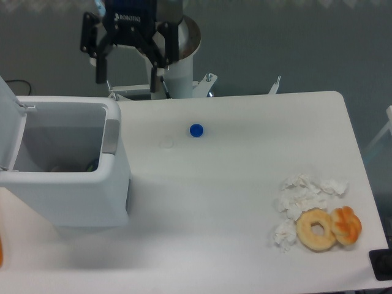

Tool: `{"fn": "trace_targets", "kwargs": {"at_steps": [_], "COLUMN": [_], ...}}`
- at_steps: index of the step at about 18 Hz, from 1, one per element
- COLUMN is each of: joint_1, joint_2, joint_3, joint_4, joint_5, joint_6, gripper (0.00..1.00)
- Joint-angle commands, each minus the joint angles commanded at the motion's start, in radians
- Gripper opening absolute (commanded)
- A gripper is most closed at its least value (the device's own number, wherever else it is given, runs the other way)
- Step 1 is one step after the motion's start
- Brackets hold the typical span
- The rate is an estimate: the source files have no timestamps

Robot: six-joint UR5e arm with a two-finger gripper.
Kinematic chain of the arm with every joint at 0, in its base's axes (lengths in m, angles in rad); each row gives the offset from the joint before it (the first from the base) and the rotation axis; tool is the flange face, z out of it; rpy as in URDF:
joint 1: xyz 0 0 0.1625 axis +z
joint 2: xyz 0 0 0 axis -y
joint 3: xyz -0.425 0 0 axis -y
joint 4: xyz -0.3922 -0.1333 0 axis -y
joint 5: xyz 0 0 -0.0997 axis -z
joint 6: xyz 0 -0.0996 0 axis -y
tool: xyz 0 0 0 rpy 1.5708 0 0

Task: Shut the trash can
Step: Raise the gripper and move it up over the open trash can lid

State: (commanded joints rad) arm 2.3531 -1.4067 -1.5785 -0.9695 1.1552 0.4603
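Observation:
The white trash can (73, 196) stands at the table's left side with its top uncovered, so I can see some rubbish inside. Its lid (9, 125) is swung up on the left edge, and a grey latch strip (111, 136) runs along the right rim. My gripper (127, 86) hangs open and empty high above the table's back edge, just behind the can's right rear corner.
A blue bottle cap (196, 130) and a white cap (166, 143) lie near the back middle of the table (233, 202). Crumpled tissues (303, 196), a bagel (316, 229) and an orange pastry (346, 224) sit front right.

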Motion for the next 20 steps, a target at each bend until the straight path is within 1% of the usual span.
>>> {"fn": "trace_targets", "kwargs": {"at_steps": [4,10,12,13,17,20], "joint_1": [-0.002,-0.009,-0.014,-0.017,-0.028,-0.038], "joint_2": [0.025,0.058,0.069,0.074,0.089,0.113], "joint_3": [0.0,0.0,0.003,0.002,-0.005,-0.011], "joint_4": [0.0,0.0,0.0,0.0,-0.002,-0.002], "joint_5": [-0.031,-0.032,-0.04,-0.061,-0.205,-0.23], "joint_6": [-0.025,-0.12,-0.181,-0.212,-0.259,-0.27], "gripper": [1.0,1.0,1.0,1.0,1.0,1.0]}}
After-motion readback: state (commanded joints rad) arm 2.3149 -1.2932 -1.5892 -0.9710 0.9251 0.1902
